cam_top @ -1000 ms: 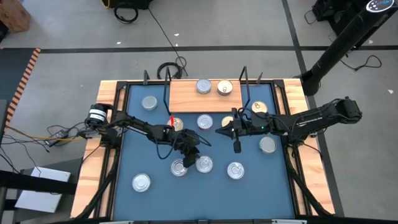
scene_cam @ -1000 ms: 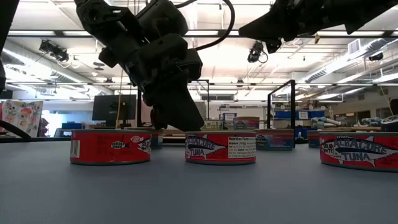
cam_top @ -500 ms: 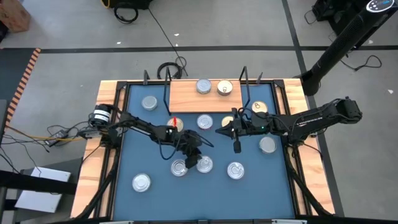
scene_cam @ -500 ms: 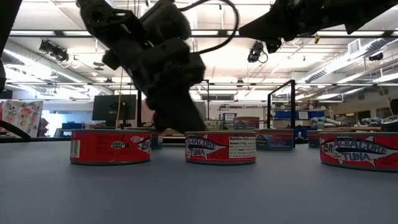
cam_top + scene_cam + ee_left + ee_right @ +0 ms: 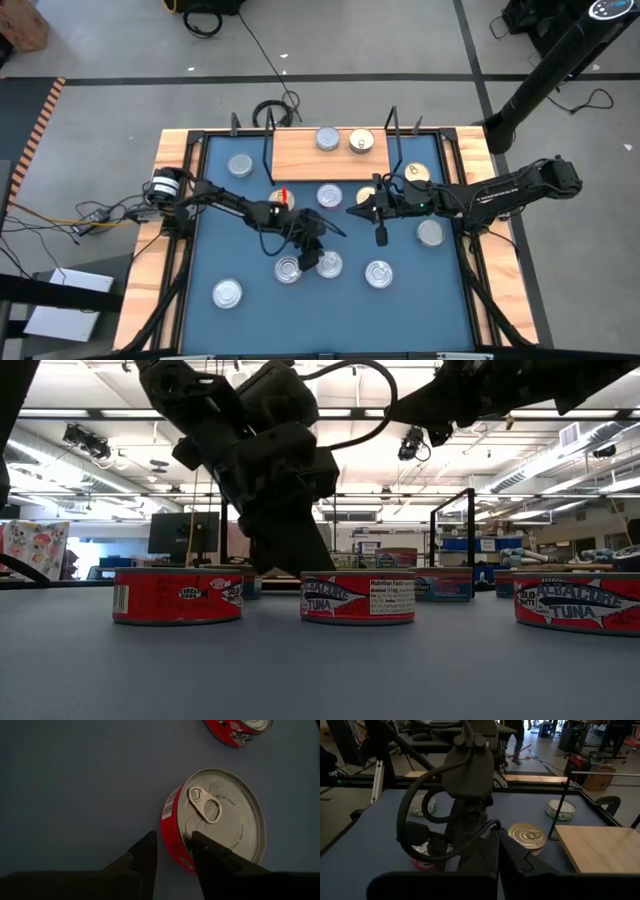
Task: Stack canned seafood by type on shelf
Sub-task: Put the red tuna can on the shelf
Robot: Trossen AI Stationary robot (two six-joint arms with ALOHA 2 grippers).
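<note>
Several flat round seafood tins lie on the blue mat; two more, one silver (image 5: 327,138) and one gold (image 5: 361,141), sit on the wooden shelf board (image 5: 300,158) at the far side. My left gripper (image 5: 315,252) slants down over a red-sided, silver-topped tin (image 5: 215,817), also in the low view (image 5: 357,598). It is open, astride the tin's near rim: one finger (image 5: 146,854) outside the red wall, the other (image 5: 210,856) over the lid. My right gripper (image 5: 498,839) hangs shut above the mat's middle (image 5: 352,211), holding nothing. My left gripper comes at the tin slanting down from the table's left. One finger is over the lid's near edge (image 5: 196,836), the other beside the red wall (image 5: 167,827). Whether either finger touches the tin I cannot tell. The tin sits flat on the mat.
Other tins stand close by: one at the left gripper's near-left (image 5: 289,268), one to the right (image 5: 379,273), one near the front left (image 5: 228,293). Black wire uprights (image 5: 268,140) stand at the shelf's ends. A wooden rim (image 5: 150,260) frames the mat.
</note>
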